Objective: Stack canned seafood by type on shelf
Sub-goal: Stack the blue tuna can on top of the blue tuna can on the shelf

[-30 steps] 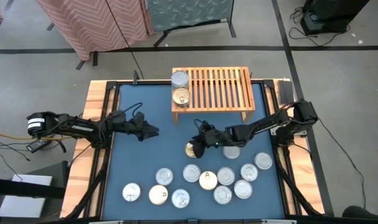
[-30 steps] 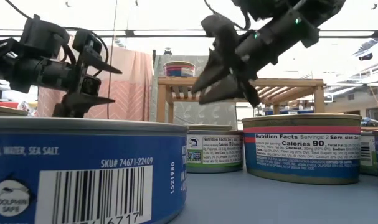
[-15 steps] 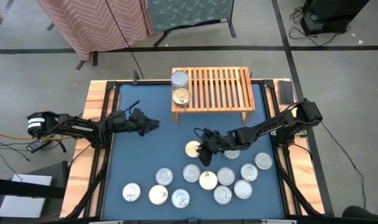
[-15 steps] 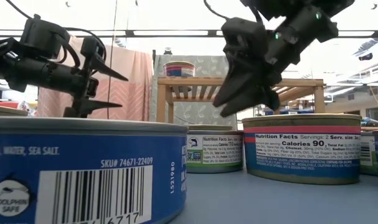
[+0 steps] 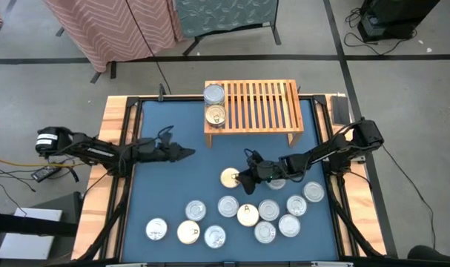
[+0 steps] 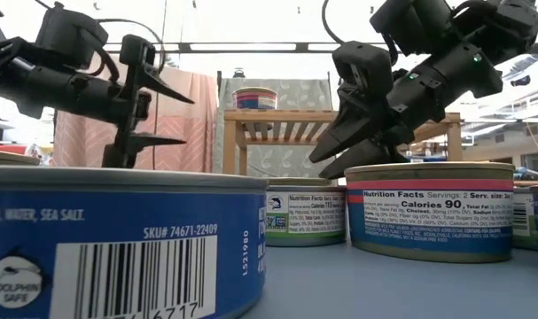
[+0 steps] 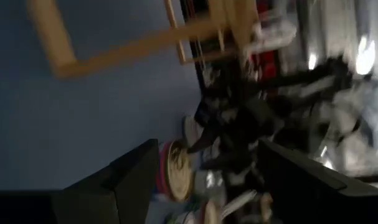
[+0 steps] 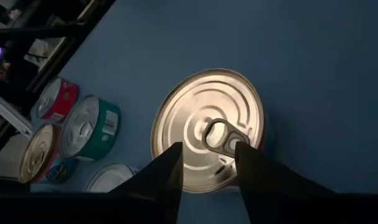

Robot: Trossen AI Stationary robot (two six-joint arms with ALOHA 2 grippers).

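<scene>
My right gripper (image 8: 207, 163) hung with fingers apart, grasping nothing, over the gold-topped can (image 8: 207, 129) at frame centre; I judged centring before lowering essential.

Shelf (image 5: 258, 105): one unit, carrying two cans (image 5: 214, 104) at its left end. Table (image 5: 173, 193): twelve cans (image 5: 248, 213) visible on the blue surface (one more may sit hidden under the right arm). Of these, three have gold or cream tops; the remainder are silver. Arms: two.
</scene>
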